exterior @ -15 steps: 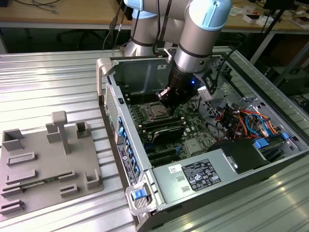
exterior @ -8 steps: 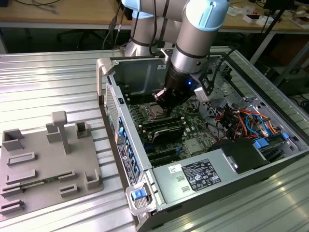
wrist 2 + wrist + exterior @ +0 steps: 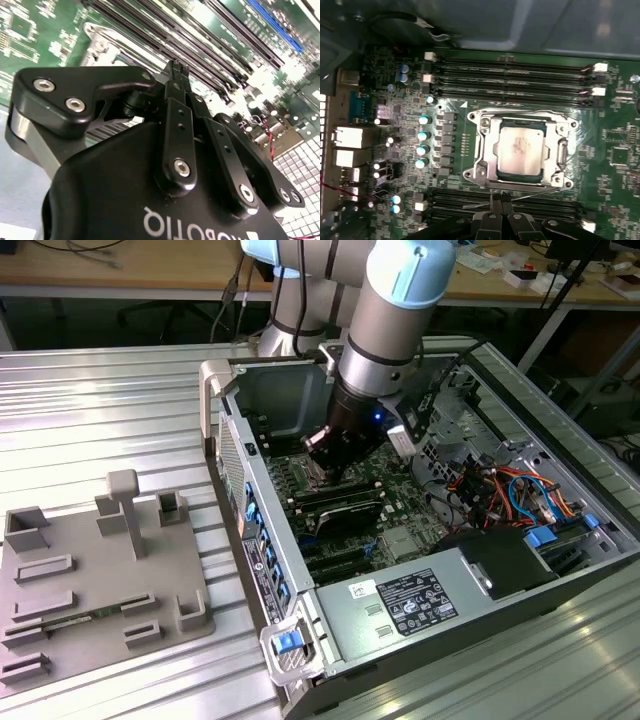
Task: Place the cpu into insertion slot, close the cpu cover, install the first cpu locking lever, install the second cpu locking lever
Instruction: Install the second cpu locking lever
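In the first wrist view the cpu (image 3: 520, 150) lies flat in the insertion slot (image 3: 474, 173), its silver-tan face up. The cpu cover (image 3: 562, 150) is down over it, framing the chip. A thin wire locking lever (image 3: 535, 194) runs slantwise along one side of the socket, lifted off the board. My gripper (image 3: 501, 198) is shut, its fingertips together right at this lever; I cannot tell whether they touch it. The second wrist view shows the gripper (image 3: 175, 67) with fingers (image 3: 178, 125) closed just above the board. In the exterior view the gripper (image 3: 325, 455) is deep inside the open computer case (image 3: 262, 502).
Long black memory slots (image 3: 510, 75) flank the socket on both sides. Upright capacitors (image 3: 422, 135) and rear ports (image 3: 347, 145) stand near it. Coloured cables (image 3: 500, 485) and a power supply (image 3: 415, 602) fill the case at the exterior view's right. A grey fixture plate (image 3: 90, 580) lies at its left.
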Robot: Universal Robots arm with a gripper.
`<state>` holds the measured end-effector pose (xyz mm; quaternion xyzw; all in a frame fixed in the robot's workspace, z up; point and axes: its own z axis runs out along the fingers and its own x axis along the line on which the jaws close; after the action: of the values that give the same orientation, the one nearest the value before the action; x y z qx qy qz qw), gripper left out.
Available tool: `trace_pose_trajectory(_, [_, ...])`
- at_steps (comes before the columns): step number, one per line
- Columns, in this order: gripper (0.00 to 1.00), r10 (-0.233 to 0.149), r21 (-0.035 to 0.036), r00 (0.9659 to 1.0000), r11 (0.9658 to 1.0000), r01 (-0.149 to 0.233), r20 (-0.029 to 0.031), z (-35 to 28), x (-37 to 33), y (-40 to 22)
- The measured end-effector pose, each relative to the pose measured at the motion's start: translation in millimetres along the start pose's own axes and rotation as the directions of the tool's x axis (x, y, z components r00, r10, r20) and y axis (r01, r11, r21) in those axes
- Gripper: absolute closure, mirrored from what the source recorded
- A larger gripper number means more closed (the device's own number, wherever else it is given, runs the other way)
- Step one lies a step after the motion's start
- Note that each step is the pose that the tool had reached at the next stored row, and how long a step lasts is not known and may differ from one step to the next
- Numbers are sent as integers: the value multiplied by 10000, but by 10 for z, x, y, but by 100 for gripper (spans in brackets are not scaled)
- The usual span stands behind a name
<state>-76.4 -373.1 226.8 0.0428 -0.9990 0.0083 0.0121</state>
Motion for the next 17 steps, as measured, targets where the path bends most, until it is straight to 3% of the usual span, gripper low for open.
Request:
trace_pose_trajectory(2, [89,1,1,10000,10000,-1,-12,17,41,3])
trace_pose_trajectory(17, [89,1,-6,10000,10000,-1,-11,67,159,12])
